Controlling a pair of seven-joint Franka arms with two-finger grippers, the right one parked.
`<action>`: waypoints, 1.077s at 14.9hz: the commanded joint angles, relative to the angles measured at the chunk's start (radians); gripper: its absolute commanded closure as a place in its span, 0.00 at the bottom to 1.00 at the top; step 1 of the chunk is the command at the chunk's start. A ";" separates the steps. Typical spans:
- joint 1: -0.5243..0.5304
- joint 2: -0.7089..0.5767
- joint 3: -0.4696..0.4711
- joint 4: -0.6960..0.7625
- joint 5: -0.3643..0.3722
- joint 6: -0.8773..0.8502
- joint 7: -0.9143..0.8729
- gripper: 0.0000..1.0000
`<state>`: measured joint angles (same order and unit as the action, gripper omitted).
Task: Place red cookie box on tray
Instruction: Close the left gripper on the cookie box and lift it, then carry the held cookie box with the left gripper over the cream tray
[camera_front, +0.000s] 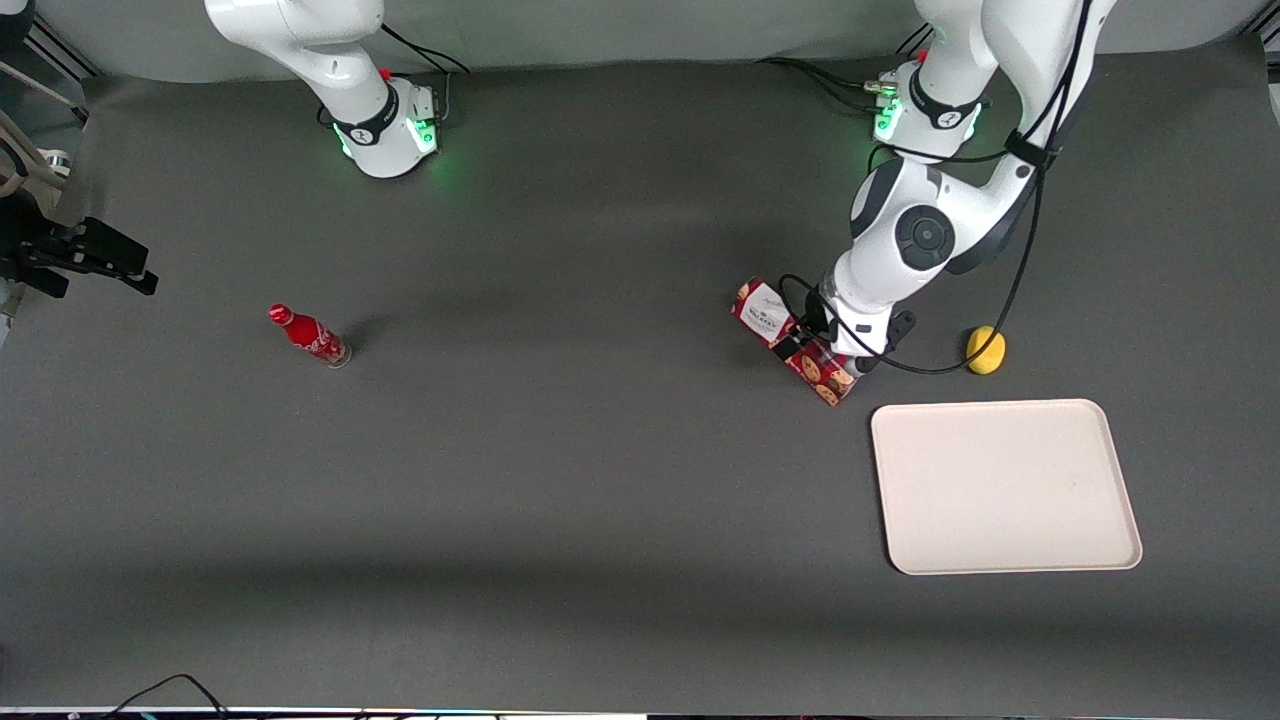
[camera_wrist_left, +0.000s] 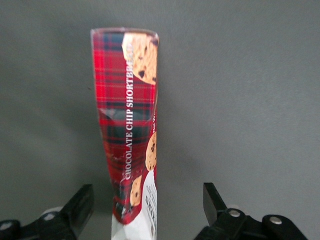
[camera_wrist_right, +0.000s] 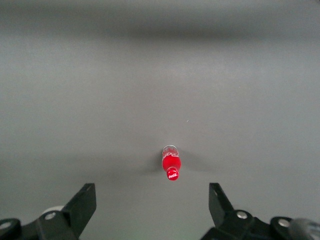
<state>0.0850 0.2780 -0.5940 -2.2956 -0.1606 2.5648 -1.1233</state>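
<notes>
Tray (camera_front: 1005, 487): cream, flat on the table, nearer the front camera than the box and close to it.
Box (camera_front: 793, 341): red tartan, "CHOCOLATE CHIP SHORTBREAD" can be read along its side (camera_wrist_left: 131, 120); laid flat on the table, long axis diagonal, white-label end pointed away from the tray.
Gripper (camera_front: 822, 352): lowered over the box's middle, fingers (camera_wrist_left: 80, 207) spread wide, box seen between them, not pinched.

Setting: robotics lab bench. Evidence: dark grey mat-covered table (camera_front: 560, 480); two white arm bases (camera_front: 395, 130) bolted at its edge, lit green; loose black cables (camera_front: 1010, 290); camera gear (camera_front: 70, 255) clamped at the parked arm's end. Gripper (camera_front: 820, 355) low over the mat.
</notes>
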 joint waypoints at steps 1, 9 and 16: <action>-0.021 0.053 0.007 0.001 -0.002 0.048 -0.026 0.05; -0.033 0.090 0.014 0.002 0.000 0.074 -0.023 0.79; -0.027 0.066 0.019 0.019 0.000 0.037 -0.026 1.00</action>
<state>0.0725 0.3709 -0.5858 -2.2938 -0.1606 2.6288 -1.1278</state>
